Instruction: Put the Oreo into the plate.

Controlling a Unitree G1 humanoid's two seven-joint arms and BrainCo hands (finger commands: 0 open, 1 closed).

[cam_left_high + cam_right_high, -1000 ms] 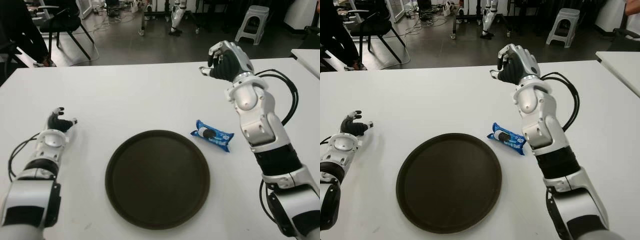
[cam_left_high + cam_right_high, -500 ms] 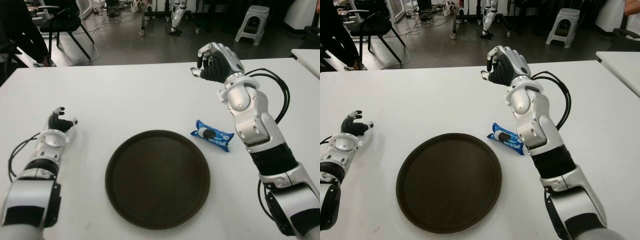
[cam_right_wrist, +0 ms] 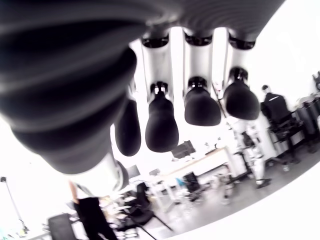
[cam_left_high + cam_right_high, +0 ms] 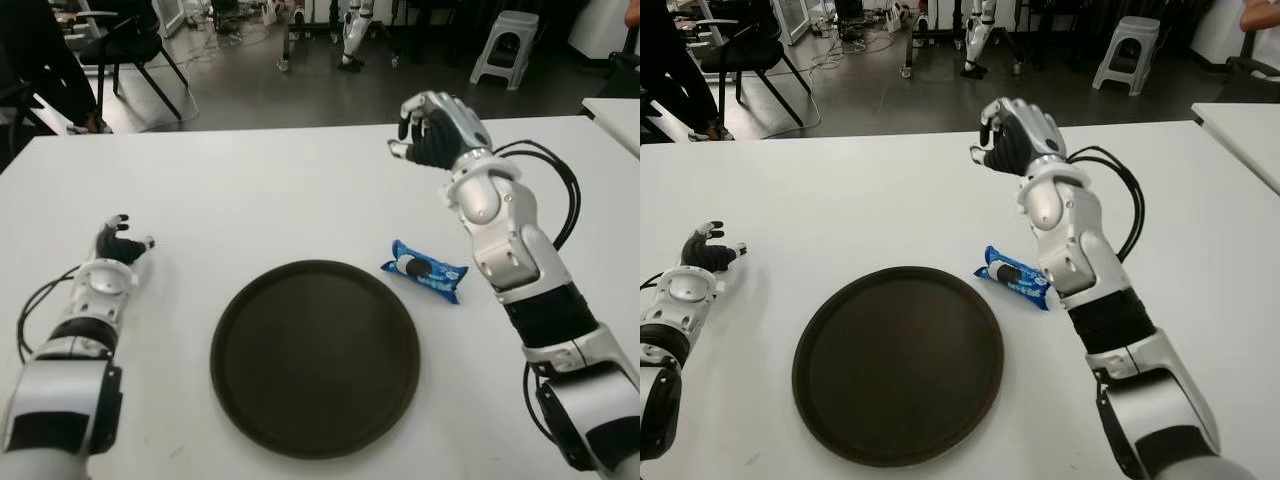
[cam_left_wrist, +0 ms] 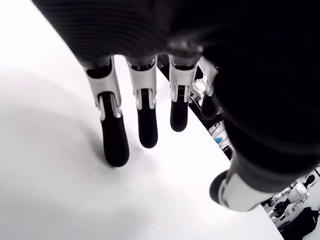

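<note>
The Oreo (image 4: 424,271) is a blue packet lying on the white table (image 4: 270,190), just right of the plate. The plate (image 4: 315,355) is dark, round and holds nothing, near the table's front middle. My right hand (image 4: 418,128) is raised over the far part of the table, well beyond the Oreo and apart from it. In the right wrist view its fingers (image 3: 162,125) hang loose with nothing between them. My left hand (image 4: 118,243) shows at the table's left side, far from the plate, and its fingers (image 5: 145,125) are spread over bare table.
Beyond the far table edge are a black chair (image 4: 130,45), a grey stool (image 4: 505,45) and a seated person (image 4: 35,60). A second white table (image 4: 615,112) stands at the right. A black cable (image 4: 565,190) loops beside my right forearm.
My right hand swung a little to the left, then drifted slightly back right, staying raised. The Oreo, the plate and my left hand have not moved.
</note>
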